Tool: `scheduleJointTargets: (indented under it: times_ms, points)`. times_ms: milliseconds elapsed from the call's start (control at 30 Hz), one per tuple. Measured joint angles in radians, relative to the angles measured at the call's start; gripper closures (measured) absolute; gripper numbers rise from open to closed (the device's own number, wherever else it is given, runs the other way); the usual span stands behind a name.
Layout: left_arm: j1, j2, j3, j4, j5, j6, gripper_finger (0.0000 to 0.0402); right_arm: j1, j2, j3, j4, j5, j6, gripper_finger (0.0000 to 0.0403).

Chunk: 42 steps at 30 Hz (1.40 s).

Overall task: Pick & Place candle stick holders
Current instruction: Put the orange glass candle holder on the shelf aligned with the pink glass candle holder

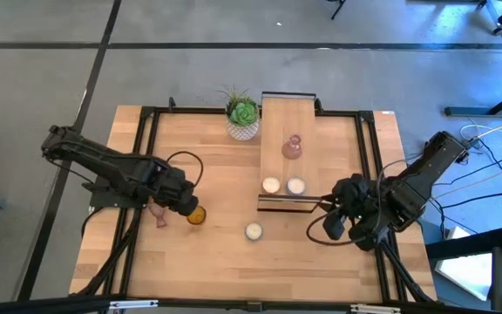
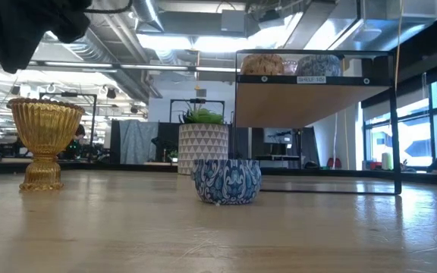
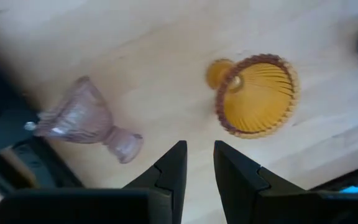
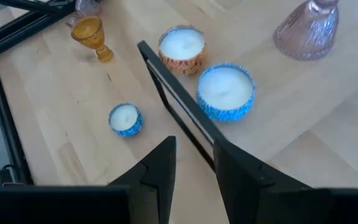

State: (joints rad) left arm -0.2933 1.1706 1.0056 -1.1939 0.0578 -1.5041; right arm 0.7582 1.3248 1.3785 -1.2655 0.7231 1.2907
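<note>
An amber candle stick holder stands upright on its foot on the table, also plain in the low view. Beside it, toward the table's left edge, a pale pink holder lies on its side. A second pink holder stands on the wooden shelf board. My left gripper hangs above the table between the two holders, pointing down, slightly open, with nothing between its fingers. My right gripper hovers over the shelf's near right corner, slightly open and holding nothing.
A raised wooden shelf with a black frame stands at the table's middle far side; two candles sit on it. A blue-patterned candle sits on the table in front. A green plant in a white pot stands beside the shelf.
</note>
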Motion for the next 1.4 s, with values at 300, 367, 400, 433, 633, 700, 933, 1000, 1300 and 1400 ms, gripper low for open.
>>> scheduleJointTargets:
  times_ms: [300,367,400,433,633,700,933,1000,1300,1400]
  points:
    - [-0.021,0.067,0.000,0.066,-0.119,0.047,0.0327,-0.065,-0.001,0.000,0.072,-0.001,-0.147,0.0292]
    - [-0.021,0.079,0.000,0.063,-0.115,0.066,0.0327,-0.073,-0.001,0.000,0.075,-0.011,-0.156,0.0292]
    - [-0.021,0.083,0.000,0.063,-0.112,0.073,0.0327,-0.077,0.000,0.000,0.075,-0.016,-0.158,0.0292]
    - [-0.021,0.087,0.000,0.063,-0.110,0.081,0.0327,-0.078,0.000,0.000,0.075,-0.016,-0.158,0.0292]
    - [-0.017,0.089,0.000,0.046,-0.123,0.092,0.0327,-0.078,0.000,0.000,0.071,-0.017,-0.157,0.0292]
    - [-0.012,0.089,0.000,0.023,-0.138,0.075,0.0327,-0.078,0.000,0.000,0.070,-0.017,-0.157,0.0292]
    - [-0.006,0.089,0.000,0.019,-0.115,0.070,0.0316,-0.078,0.000,0.000,0.070,-0.021,-0.154,0.0292]
    - [-0.006,0.089,0.000,0.020,-0.112,0.070,0.0308,-0.078,0.000,0.000,0.070,-0.021,-0.154,0.0292]
    - [-0.006,0.089,0.000,0.054,-0.116,0.074,0.0271,-0.078,0.000,0.000,0.074,-0.021,-0.154,0.0292]
    - [-0.006,0.089,0.000,0.071,-0.119,0.078,0.0270,-0.078,0.000,0.000,0.074,-0.021,-0.154,0.0292]
